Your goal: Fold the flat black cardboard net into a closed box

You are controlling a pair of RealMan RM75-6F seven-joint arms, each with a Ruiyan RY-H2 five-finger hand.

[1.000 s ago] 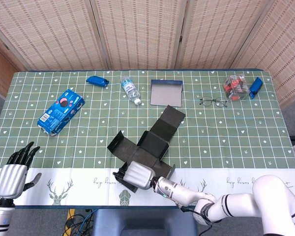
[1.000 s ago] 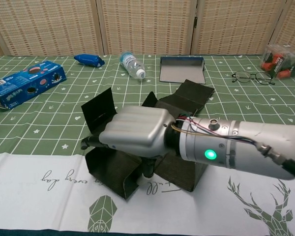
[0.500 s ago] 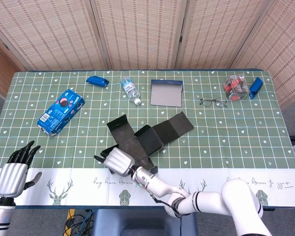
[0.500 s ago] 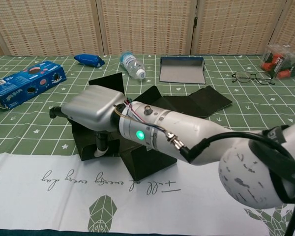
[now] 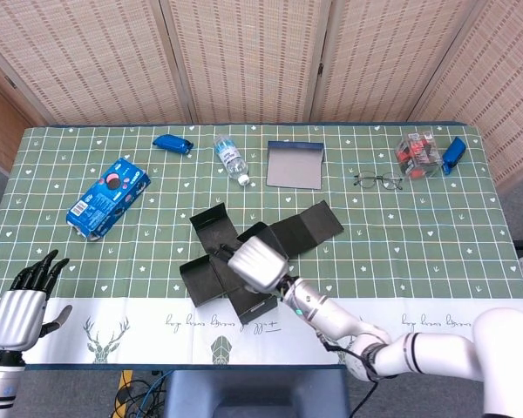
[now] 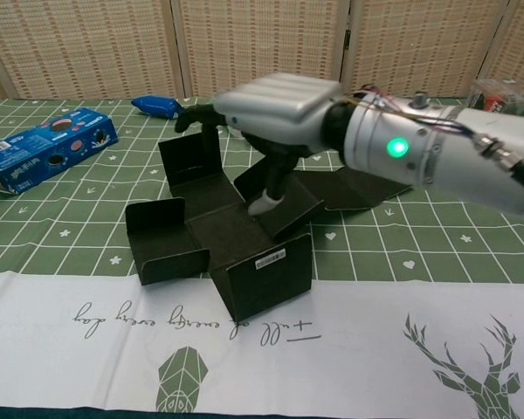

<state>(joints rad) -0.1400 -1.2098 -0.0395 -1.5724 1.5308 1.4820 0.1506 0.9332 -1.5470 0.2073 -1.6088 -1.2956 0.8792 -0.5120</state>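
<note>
The black cardboard net (image 5: 211, 277) (image 6: 230, 234) lies near the table's front middle. Its front flap (image 6: 268, 283), left flap (image 6: 167, 241) and back flap (image 6: 190, 158) stand raised, while the long right panels (image 5: 309, 225) (image 6: 353, 188) lie flat. My right hand (image 5: 260, 263) (image 6: 272, 112) hovers over the net's centre with its fingers (image 6: 197, 114) stretched out above the back flap. Its thumb tip (image 6: 265, 202) points down and touches nothing. It holds nothing. My left hand (image 5: 21, 306) is at the table's front left corner, fingers spread and empty, and the chest view does not show it.
A blue biscuit box (image 5: 108, 196) (image 6: 45, 146) lies at the left. Along the back are a blue packet (image 5: 172, 143), a water bottle (image 5: 232, 160) (image 6: 231, 113), a grey tray (image 5: 295, 165), glasses (image 5: 379, 181) and a clear box of red items (image 5: 419, 153). A white printed cloth (image 6: 87, 332) covers the front edge.
My right hand has risen from the net's front left corner and moved right and back, over its centre. The front flap now stands upright. The left hand has not moved.
</note>
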